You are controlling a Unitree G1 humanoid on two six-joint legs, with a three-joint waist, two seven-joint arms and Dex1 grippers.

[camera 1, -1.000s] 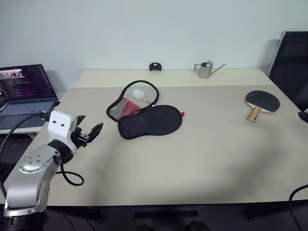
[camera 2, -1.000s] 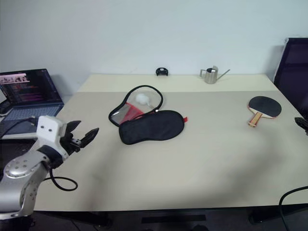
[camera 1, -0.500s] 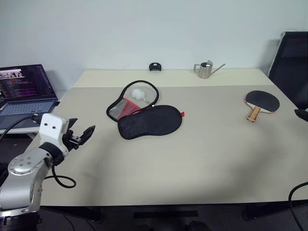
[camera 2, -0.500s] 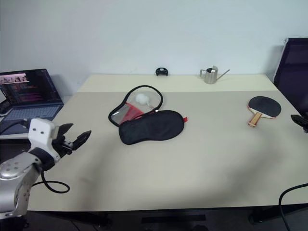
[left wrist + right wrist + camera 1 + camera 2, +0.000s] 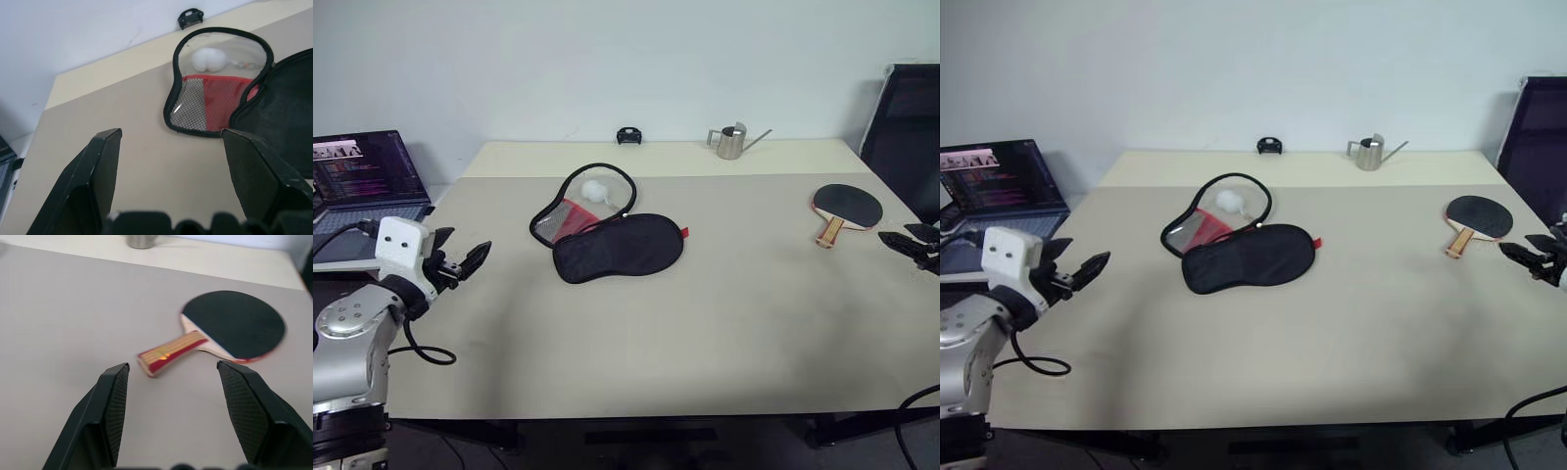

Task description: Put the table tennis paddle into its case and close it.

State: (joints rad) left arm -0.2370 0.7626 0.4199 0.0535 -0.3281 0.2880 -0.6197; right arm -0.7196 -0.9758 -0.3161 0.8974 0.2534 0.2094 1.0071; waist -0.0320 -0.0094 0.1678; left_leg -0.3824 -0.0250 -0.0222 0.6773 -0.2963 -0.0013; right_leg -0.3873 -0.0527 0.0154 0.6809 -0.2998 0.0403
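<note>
Our right tool hangs just short of the table tennis paddle, its fingers spread apart and empty, so that the handle end falls between them; we judge this the approach to a grasp by the handle. Our left tool, also spread and empty, waits over the left part of the surface, facing the case, probably to steady it when the paddle arrives. We see the paddle lying flat near the right edge, well apart from the case. Its long axis runs diagonally: black blade toward the far right, wooden handle toward us. The case lies unzipped near the middle, one half folded out, a white ball inside.
</note>
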